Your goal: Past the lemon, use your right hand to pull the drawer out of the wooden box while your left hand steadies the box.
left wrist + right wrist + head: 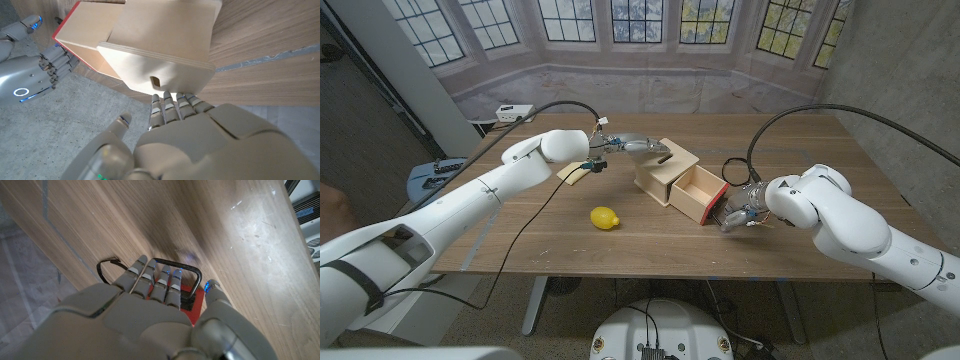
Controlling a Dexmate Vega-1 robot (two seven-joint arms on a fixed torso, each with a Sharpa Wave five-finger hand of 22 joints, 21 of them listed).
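Head view: wooden box [660, 163] behind lemon [605, 217], steadied by left hand [638, 147] laid on top; drawer [697, 193] drawn out, its red front gripped by right hand [737, 214].

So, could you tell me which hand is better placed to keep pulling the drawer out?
The right hand: its fingers are at the drawer's red front handle, while the left hand rests on the box.
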